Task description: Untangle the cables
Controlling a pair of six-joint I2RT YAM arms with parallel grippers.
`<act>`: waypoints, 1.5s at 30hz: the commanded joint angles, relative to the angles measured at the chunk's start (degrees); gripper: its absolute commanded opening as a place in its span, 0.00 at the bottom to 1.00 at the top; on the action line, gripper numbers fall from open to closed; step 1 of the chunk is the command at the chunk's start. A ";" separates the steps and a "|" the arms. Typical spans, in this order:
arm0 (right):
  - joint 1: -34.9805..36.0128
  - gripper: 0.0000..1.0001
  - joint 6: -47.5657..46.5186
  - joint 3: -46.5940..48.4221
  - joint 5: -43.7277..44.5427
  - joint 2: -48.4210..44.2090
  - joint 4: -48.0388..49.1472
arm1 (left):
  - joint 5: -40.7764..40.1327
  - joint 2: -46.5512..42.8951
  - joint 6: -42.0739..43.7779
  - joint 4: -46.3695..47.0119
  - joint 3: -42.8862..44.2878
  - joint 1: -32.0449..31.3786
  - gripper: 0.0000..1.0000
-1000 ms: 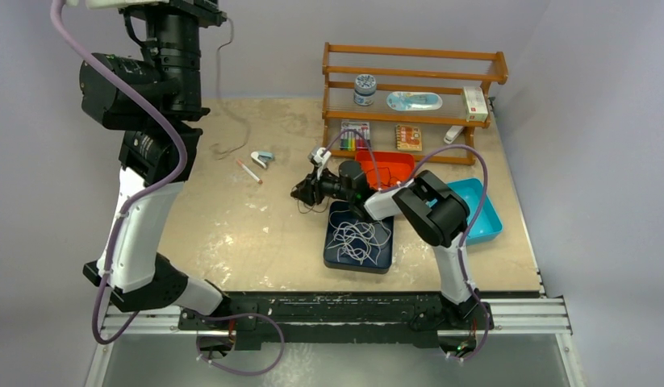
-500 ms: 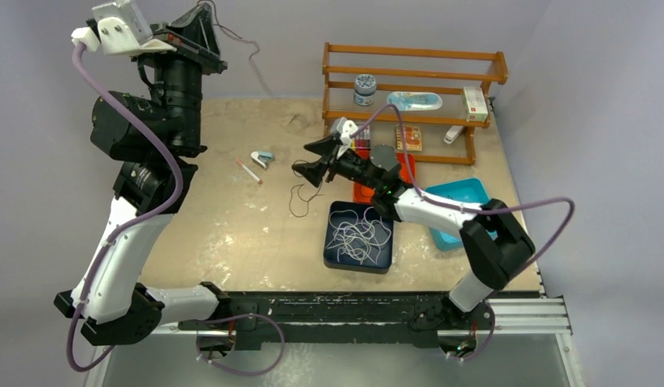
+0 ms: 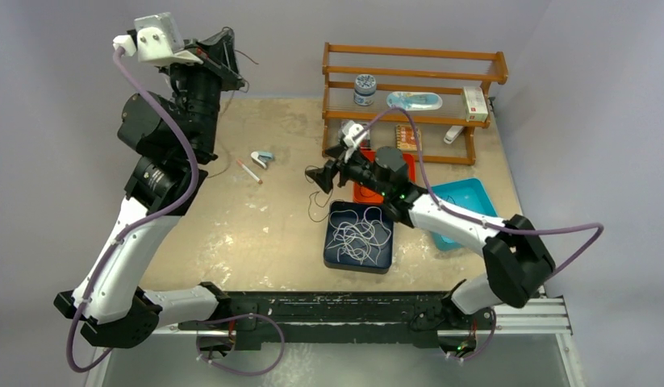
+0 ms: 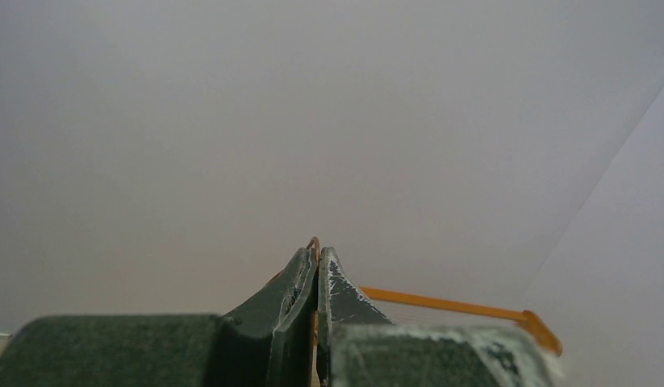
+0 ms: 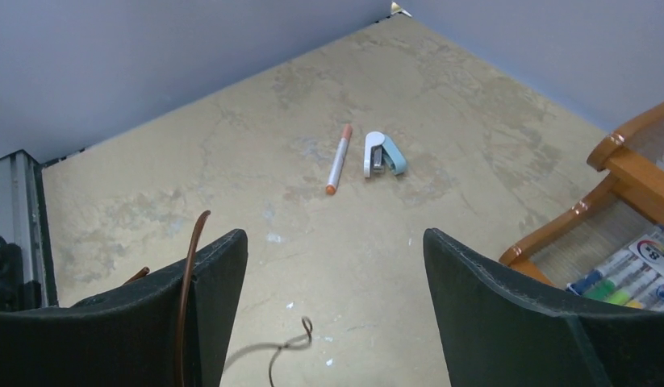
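On the beige tabletop (image 3: pixel 256 234), toward 6 o'clock, a dark blue rectangular tray (image 3: pixel 332 260) holds the pale curly cables (image 3: pixel 359 234). Raised at 11 o'clock, the left jaws pinch a thin brown cable (image 4: pixel 314 242). The right jaws stand spread. The left arm would probably do best to pull slowly, watching for snags.

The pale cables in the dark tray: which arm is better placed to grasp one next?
Right, probably. The right gripper is open and close to the tray of pale cables; the left gripper is raised far off, shut on a brown cable.
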 commanded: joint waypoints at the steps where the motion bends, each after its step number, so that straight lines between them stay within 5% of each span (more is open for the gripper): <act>1: -0.04 0.82 -2.90 13.60 0.08 4.23 -10.12 | -0.06 -1.00 -1.07 -0.34 -0.68 0.25 0.00; 13: 0.67 0.84 -3.71 30.19 -1.89 25.60 -20.41 | -3.99 -3.80 1.46 -1.89 -1.96 0.24 0.00; 24: 0.67 0.85 -5.70 21.46 -3.16 20.81 -29.44 | -5.94 -4.21 2.17 -2.56 -4.44 0.24 0.00; 31: 0.67 0.81 -13.42 21.45 -20.38 18.29 -36.97 | -6.55 -4.19 2.14 -1.92 -5.94 0.25 0.00; 32: 0.67 0.81 -12.80 21.05 -20.15 18.00 -35.20 | -6.56 -4.13 2.14 -1.91 -6.00 0.29 0.00; 35: 2.19 0.80 -5.19 20.69 2.28 16.75 -28.88 | -6.56 -3.79 1.91 -2.25 -6.05 0.32 0.00; 37: 0.97 0.83 -1.70 20.63 -5.79 16.33 -24.14 | -6.64 -3.76 1.76 -2.35 -6.34 0.29 0.00; 40: -1.70 0.82 1.61 21.60 -33.41 17.64 -15.46 | -6.73 -3.69 1.55 -2.42 -6.54 0.27 0.00; 41: -1.48 0.79 1.77 23.30 -29.75 18.11 -16.72 | -6.81 -3.61 1.53 -2.60 -6.47 0.26 0.00; 43: 2.54 0.79 -1.70 26.71 2.73 19.09 -25.07 | -6.91 -3.63 1.32 -3.10 -6.49 0.30 0.00; 44: 3.91 0.81 -2.75 27.54 5.73 20.15 -27.25 | -6.98 -3.75 1.16 -3.14 -6.69 0.26 0.00; 45: 3.66 0.82 -5.40 28.21 -1.27 20.83 -29.13 | -6.97 -3.88 1.02 -3.14 -6.90 0.27 0.00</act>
